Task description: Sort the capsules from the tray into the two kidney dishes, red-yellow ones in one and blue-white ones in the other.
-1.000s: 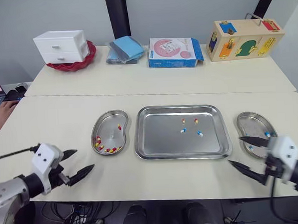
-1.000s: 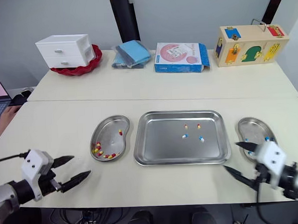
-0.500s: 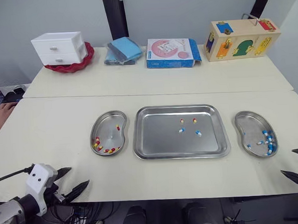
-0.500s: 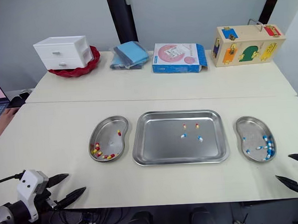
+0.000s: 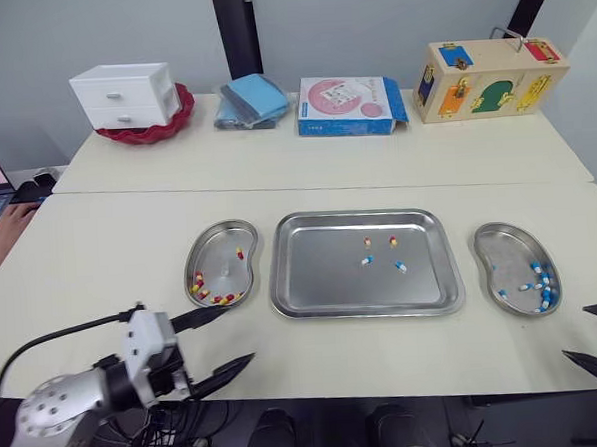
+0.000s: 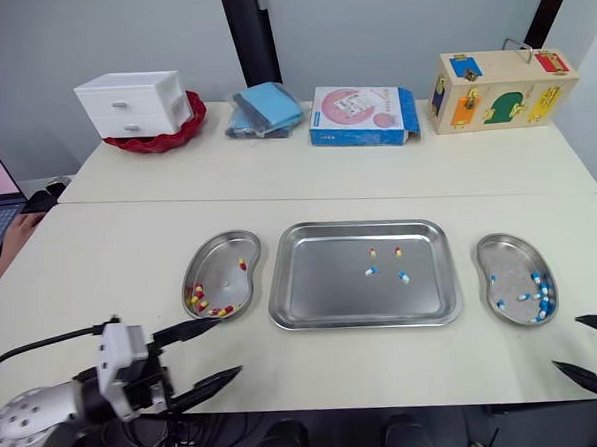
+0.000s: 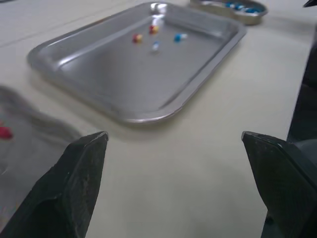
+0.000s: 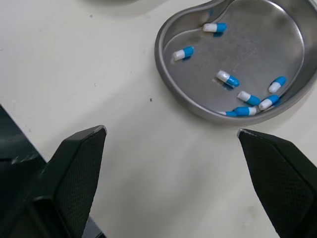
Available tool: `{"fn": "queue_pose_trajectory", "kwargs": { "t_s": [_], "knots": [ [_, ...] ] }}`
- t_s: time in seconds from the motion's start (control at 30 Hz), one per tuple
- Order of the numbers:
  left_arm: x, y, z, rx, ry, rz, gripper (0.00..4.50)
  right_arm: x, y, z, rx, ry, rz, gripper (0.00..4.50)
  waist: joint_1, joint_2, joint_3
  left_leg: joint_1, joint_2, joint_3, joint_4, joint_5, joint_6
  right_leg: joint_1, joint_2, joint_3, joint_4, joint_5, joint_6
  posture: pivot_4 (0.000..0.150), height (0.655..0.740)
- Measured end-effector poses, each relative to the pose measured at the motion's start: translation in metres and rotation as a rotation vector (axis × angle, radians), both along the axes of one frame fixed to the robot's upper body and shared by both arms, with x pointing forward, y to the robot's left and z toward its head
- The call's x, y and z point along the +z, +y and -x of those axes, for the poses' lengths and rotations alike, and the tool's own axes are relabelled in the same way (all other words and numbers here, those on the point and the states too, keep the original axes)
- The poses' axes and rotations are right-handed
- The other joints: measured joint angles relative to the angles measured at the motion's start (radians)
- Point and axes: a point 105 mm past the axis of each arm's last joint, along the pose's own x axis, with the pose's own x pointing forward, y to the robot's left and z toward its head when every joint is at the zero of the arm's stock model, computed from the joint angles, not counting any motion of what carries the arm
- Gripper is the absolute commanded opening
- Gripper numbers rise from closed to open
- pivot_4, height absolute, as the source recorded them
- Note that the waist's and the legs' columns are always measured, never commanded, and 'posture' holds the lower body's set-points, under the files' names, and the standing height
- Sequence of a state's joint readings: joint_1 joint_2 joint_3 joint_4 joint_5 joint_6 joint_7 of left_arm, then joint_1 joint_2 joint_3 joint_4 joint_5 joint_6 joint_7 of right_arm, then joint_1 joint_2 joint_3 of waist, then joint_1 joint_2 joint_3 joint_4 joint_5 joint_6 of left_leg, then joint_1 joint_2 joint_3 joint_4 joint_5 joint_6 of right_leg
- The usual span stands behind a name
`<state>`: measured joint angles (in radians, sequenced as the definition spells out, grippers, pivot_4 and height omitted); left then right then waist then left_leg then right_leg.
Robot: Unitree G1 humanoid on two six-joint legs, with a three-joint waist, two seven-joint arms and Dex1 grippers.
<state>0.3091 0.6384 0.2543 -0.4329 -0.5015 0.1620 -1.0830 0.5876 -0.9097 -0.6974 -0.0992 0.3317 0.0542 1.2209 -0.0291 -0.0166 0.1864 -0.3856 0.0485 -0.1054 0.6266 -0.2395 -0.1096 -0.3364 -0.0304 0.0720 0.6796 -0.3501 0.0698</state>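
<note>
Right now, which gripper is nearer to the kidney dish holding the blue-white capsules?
Right. The right gripper sits just off that kidney dish, at its near edge; the left gripper is across the tray, by the red-yellow dish.

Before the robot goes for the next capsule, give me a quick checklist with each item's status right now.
1. Left gripper open and empty: ok.
2. Right gripper open and empty: ok.
3. Capsules left in the tray: ok, two red-yellow, two blue-white.
4. Left kidney dish holds red-yellow only: ok.
5. Right kidney dish holds blue-white only: ok.
6. A gripper over the tray: not ok, both are near the table's front edge.
</note>
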Motion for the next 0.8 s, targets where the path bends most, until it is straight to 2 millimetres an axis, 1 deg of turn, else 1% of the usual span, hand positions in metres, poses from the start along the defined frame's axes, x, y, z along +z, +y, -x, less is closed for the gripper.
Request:
{"fn": "queue_pose_trajectory", "kwargs": {
  "t_s": [0.07, 0.13, 0.23, 0.27, 0.33, 0.5, 0.57, 0.63, 0.67, 0.73, 0.8],
  "knots": [
    [0.001, -0.013, -0.010, -0.018, -0.037, 0.038, 4.46, -0.002, 0.003, 0.008, 0.006, 0.019, 0.001, 4.50, 0.000, 0.001, 0.000, 0.000, 0.000, 0.000, 0.000, 0.000, 0.000, 0.000, 0.000, 0.000, 0.000, 0.000, 0.000, 0.150, 0.7400],
    [-0.002, -0.022, -0.014, -0.026, -0.043, 0.061, 4.46, 0.000, 0.007, 0.015, 0.027, 0.035, 0.013, 4.50, -0.002, 0.000, 0.000, 0.000, 0.000, 0.000, 0.000, 0.000, 0.000, 0.000, 0.000, 0.000, 0.000, 0.000, 0.000, 0.150, 0.7400],
    [-0.006, -0.027, -0.015, -0.028, -0.043, 0.072, 4.46, 0.003, 0.012, 0.022, 0.048, 0.052, 0.025, 4.50, -0.007, 0.000, 0.000, 0.001, 0.000, 0.000, 0.000, 0.000, 0.000, 0.000, 0.001, 0.001, 0.000, 0.000, 0.000, 0.150, 0.7400],
    [-0.006, -0.028, -0.015, -0.027, -0.049, 0.074, 4.46, 0.004, 0.017, 0.022, 0.064, 0.054, 0.021, 4.50, -0.007, 0.000, 0.000, 0.001, 0.000, 0.000, 0.000, 0.000, 0.000, 0.000, 0.001, 0.001, 0.000, 0.000, 0.000, 0.150, 0.7400],
    [-0.006, -0.027, -0.016, -0.019, -0.055, 0.075, 4.46, 0.011, 0.033, 0.018, 0.116, 0.025, 0.004, 4.50, -0.007, 0.001, 0.000, 0.001, 0.000, 0.000, 0.000, 0.000, 0.000, 0.000, 0.001, 0.001, 0.000, 0.000, 0.000, 0.150, 0.7400],
    [-0.007, -0.026, -0.014, -0.007, -0.057, 0.076, 4.46, 0.030, 0.086, 0.000, 0.283, -0.049, -0.067, 4.50, -0.003, 0.000, 0.000, 0.000, 0.000, 0.000, 0.001, 0.000, 0.000, 0.001, 0.000, 0.000, 0.000, 0.000, 0.000, 0.150, 0.7400],
    [-0.008, -0.025, -0.014, -0.005, -0.054, 0.077, 4.46, 0.036, 0.107, -0.014, 0.336, -0.077, -0.081, 4.50, -0.003, 0.000, 0.000, 0.001, 0.000, -0.001, 0.001, 0.000, 0.000, 0.001, 0.000, 0.000, 0.000, 0.000, 0.000, 0.150, 0.7400],
    [-0.009, -0.027, -0.015, -0.009, -0.055, 0.079, 4.46, 0.041, 0.131, -0.032, 0.385, -0.111, -0.095, 4.50, -0.005, 0.000, 0.000, 0.001, 0.000, -0.001, 0.001, 0.000, 0.000, 0.001, 0.000, 0.000, 0.000, 0.001, 0.001, 0.150, 0.7400],
    [-0.009, -0.028, -0.015, -0.012, -0.058, 0.079, 4.46, 0.042, 0.140, -0.037, 0.403, -0.118, -0.098, 4.50, -0.003, 0.000, 0.000, 0.001, 0.000, -0.001, 0.001, 0.000, 0.000, 0.001, 0.000, 0.000, 0.000, 0.001, 0.001, 0.150, 0.7400],
    [-0.011, -0.030, -0.015, -0.007, -0.054, 0.081, 4.46, 0.042, 0.164, -0.056, 0.448, -0.136, -0.122, 4.50, -0.004, -0.001, 0.001, 0.000, 0.000, -0.001, 0.001, 0.000, 0.000, 0.000, 0.001, 0.000, 0.000, 0.001, 0.001, 0.150, 0.7400],
    [-0.011, -0.035, -0.015, -0.020, -0.058, 0.084, 4.46, 0.042, 0.185, -0.070, 0.488, -0.150, -0.150, 4.50, -0.003, -0.001, 0.001, 0.000, 0.000, -0.001, 0.001, 0.000, 0.000, 0.000, 0.001, 0.000, 0.000, 0.001, 0.001, 0.150, 0.7400]
  ]
}}
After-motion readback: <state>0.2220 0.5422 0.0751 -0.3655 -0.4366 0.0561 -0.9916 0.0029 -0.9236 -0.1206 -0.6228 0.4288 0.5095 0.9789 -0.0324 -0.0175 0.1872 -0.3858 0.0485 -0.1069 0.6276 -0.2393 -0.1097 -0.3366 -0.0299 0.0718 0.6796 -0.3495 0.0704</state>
